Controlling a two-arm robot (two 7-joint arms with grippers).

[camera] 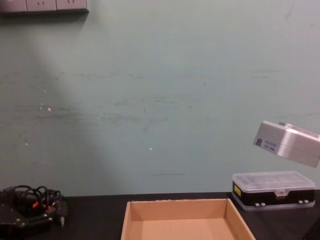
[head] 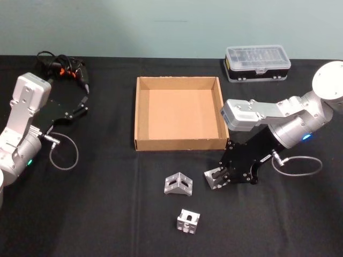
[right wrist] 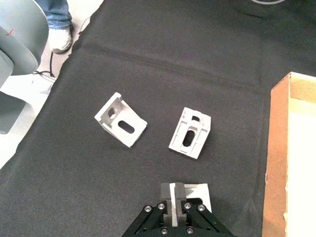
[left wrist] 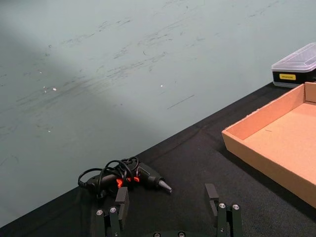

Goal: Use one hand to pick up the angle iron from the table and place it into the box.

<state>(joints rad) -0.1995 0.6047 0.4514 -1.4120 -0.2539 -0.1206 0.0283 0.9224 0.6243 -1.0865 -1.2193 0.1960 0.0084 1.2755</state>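
Right hand (head: pixel 220 175) down on the table (head: pixel 107 214), fingers clamped on one angle iron (head: pixel 210 181) just in front of the box (head: pixel 140 115). Left gripper (left wrist: pixel 167 194) parked far left, jaws wide.

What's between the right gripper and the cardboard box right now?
Nothing: in the head view, only bare black table separates the right gripper, gripping an angle iron, from the near wall of the box.

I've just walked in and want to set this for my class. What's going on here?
The right gripper is shut on a metal bracket just in front of the empty cardboard box. Two more brackets lie on the black table nearby. The left gripper is open and parked at the far left.
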